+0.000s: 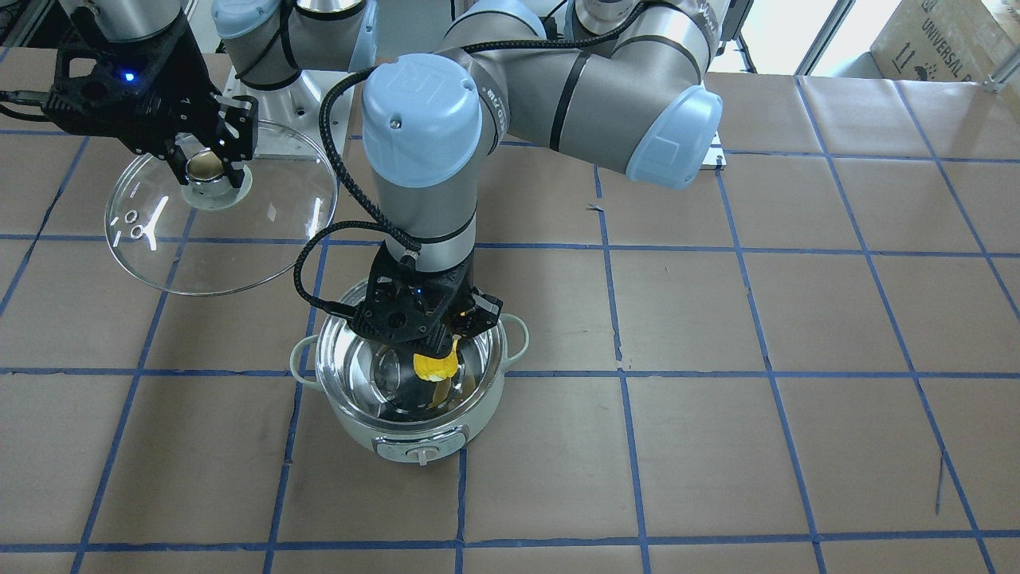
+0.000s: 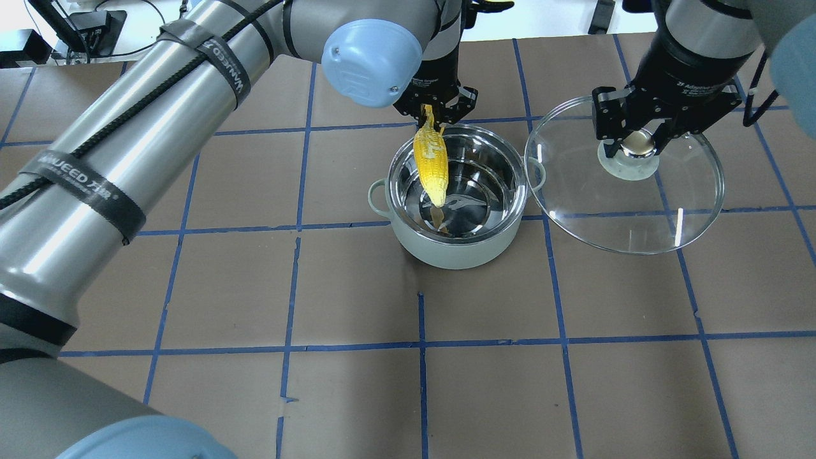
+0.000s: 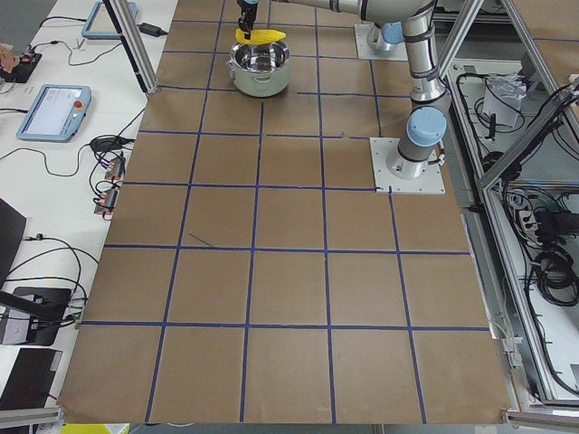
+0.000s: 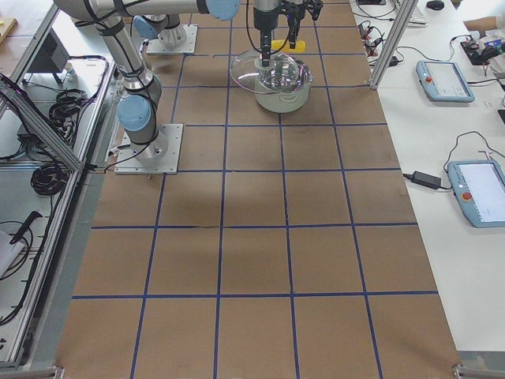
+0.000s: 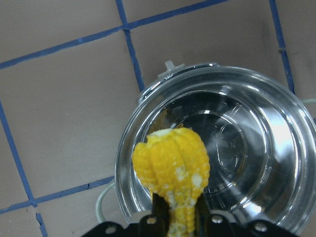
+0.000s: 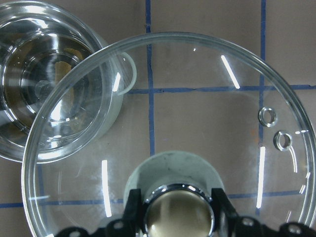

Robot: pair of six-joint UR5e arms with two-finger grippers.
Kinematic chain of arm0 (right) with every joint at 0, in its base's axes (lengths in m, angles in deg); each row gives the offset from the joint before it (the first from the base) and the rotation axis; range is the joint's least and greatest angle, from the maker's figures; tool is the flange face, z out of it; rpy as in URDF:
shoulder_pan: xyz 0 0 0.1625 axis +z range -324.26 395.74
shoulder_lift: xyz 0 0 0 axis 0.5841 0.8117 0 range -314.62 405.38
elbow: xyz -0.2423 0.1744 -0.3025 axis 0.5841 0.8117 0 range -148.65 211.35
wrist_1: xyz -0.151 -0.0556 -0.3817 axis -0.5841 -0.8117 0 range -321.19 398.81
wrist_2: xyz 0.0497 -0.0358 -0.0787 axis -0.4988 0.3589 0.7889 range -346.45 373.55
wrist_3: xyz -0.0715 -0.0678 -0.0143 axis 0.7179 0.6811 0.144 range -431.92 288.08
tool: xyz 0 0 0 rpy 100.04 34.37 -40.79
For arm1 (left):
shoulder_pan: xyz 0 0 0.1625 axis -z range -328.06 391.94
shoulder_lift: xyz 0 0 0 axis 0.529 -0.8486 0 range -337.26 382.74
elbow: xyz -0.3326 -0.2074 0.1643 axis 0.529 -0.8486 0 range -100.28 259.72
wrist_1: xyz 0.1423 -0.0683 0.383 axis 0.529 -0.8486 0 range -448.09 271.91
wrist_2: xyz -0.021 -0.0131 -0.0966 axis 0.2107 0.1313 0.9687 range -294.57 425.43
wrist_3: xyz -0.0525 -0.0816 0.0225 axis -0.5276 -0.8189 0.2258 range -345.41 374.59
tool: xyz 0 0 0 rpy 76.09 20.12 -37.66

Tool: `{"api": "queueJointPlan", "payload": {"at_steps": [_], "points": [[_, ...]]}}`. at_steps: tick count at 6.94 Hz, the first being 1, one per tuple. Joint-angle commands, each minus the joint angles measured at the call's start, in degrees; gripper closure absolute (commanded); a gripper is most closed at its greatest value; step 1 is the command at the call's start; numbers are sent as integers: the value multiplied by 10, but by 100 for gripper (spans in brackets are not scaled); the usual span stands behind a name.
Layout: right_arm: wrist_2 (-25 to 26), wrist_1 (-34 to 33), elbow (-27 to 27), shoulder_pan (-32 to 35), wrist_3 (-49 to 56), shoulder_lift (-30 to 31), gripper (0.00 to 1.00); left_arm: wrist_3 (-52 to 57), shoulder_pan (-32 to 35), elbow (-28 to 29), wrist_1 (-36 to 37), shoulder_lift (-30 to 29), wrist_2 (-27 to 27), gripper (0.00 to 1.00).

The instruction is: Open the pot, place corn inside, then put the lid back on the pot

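The pale-green pot point(image 2: 456, 245) stands open, its steel inside bare point(image 5: 232, 143). My left gripper point(image 2: 432, 113) is shut on the thin end of the yellow corn point(image 2: 430, 159), which hangs tip down over the pot's mouth; it also shows in the front view point(image 1: 436, 364) and the left wrist view point(image 5: 173, 165). My right gripper point(image 2: 631, 141) is shut on the knob of the glass lid point(image 2: 676, 197) and holds it in the air to the right of the pot; the lid also shows in the right wrist view point(image 6: 207, 113) and the front view point(image 1: 263, 231).
The table is brown paper with a blue tape grid point(image 2: 421, 344). The left arm's long forearm point(image 2: 127, 153) crosses the table's left half. The arm bases stand on plates at the robot's side point(image 3: 409, 163).
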Motion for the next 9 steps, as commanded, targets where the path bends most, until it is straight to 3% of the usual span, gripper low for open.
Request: {"api": "queueJointPlan", "payload": {"at_steps": [1, 3, 4, 5, 9], "points": [[-4, -7, 3, 0, -1, 1, 58, -5, 11, -2, 25, -24, -3, 83], [-5, -7, 2, 1, -1, 2, 58, -5, 13, -4, 54, -43, -3, 80], [-4, -8, 0, 1, -1, 3, 58, -6, 14, -5, 53, -44, -3, 25], [-3, -10, -1, 2, -1, 6, 58, -19, 15, -10, 58, -44, -3, 0], [0, -16, -4, 3, 0, 5, 58, -16, 8, -28, 59, -33, -3, 0]]}}
